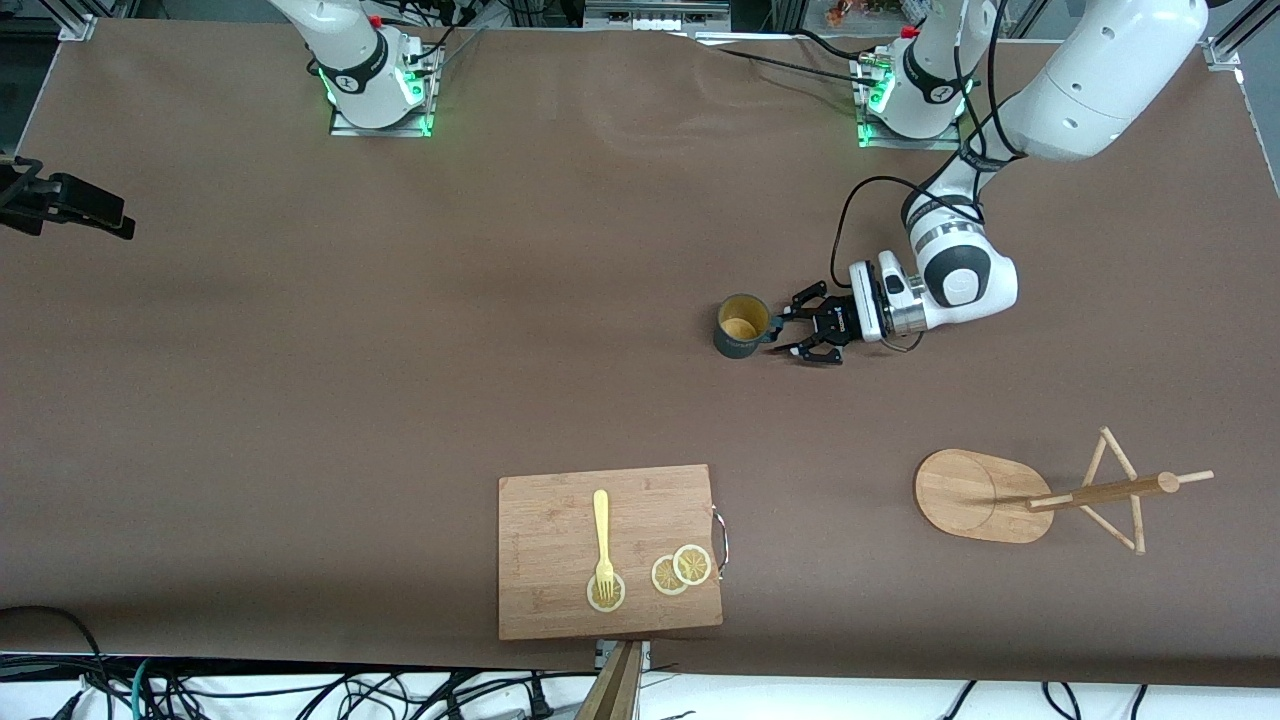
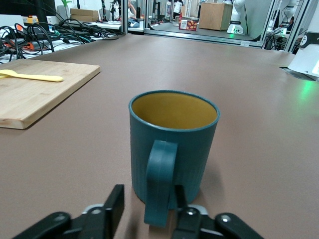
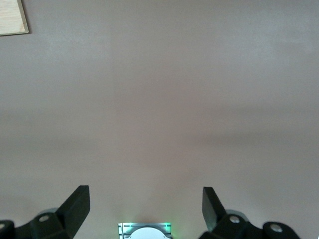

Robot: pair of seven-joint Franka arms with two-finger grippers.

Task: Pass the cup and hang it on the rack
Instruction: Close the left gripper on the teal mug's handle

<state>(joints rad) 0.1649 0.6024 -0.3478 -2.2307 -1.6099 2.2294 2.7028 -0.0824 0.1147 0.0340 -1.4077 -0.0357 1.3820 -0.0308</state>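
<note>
The dark teal cup [image 1: 741, 328] stands upright on the brown table near the middle, its yellowish inside showing. Its loop handle [image 2: 160, 179] points at my left gripper [image 1: 790, 335], which lies low and level beside it. In the left wrist view the cup [image 2: 173, 144] fills the centre and my left gripper [image 2: 147, 199] straddles the handle: one finger sits close against it, the other stands a gap away. The wooden rack [image 1: 975, 495] stands nearer the front camera, toward the left arm's end. My right gripper [image 3: 145, 204] hangs open over bare table, holding nothing.
A wooden cutting board [image 1: 610, 550] lies near the table's front edge with a yellow fork [image 1: 602, 540] and lemon slices [image 1: 682, 570] on it; its corner [image 2: 40, 89] shows in the left wrist view. A black device [image 1: 60, 205] juts in at the right arm's end.
</note>
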